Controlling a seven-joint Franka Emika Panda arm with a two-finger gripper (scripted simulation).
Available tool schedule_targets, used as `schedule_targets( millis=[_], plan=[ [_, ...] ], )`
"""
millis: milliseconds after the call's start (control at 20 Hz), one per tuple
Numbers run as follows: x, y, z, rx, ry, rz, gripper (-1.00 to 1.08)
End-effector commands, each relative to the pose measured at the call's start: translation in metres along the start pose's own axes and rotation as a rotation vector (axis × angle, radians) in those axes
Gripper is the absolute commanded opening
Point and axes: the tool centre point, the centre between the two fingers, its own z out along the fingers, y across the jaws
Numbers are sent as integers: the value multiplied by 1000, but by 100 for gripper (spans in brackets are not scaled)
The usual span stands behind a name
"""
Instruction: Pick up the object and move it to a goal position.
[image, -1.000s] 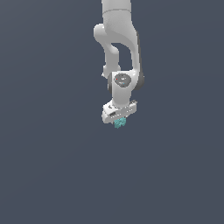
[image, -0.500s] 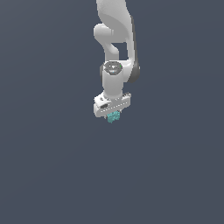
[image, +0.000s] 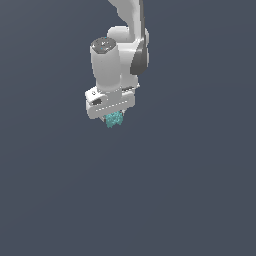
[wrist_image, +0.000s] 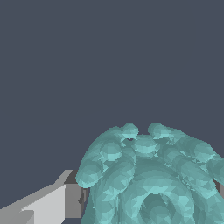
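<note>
Gripper (image: 114, 118) is what we're looking at first, and it's pinching the teal lump (image: 114, 119) right under the white hand, so we're calling it closed on that thing. The lump is poking out just below the fingers, with nothing but flat grey background around it, so we're guessing it's being carried in the air rather than resting on anything, though honestly we can't see a surface to compare against. In the wrist view the lump (wrist_image: 151, 175) is filling up most of the close part of the picture, with one grey finger (wrist_image: 43, 205) sitting right beside it, touching its bumpy side. That's making sense for a carry: we're holding it tucked close between the fingers so it isn't slipping while the arm (image: 120, 55) is moving it toward the goal. We aren't seeing any goal marker in either view, so we can't say how far we still have to go.

Count-wise: we're seeing one arm, one gripper, one teal lump. Only one finger is clearly showing in the wrist view.
</note>
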Motion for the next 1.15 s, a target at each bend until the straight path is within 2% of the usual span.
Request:
schedule_targets(
  millis=[0,550,1100],
  plan=[
    [-10,15,-24,1,0,-1,-100],
    [-39,68,-100,0,-1,0,-100],
    [-44,82,-118,-1,-2,0,-100]
  ],
)
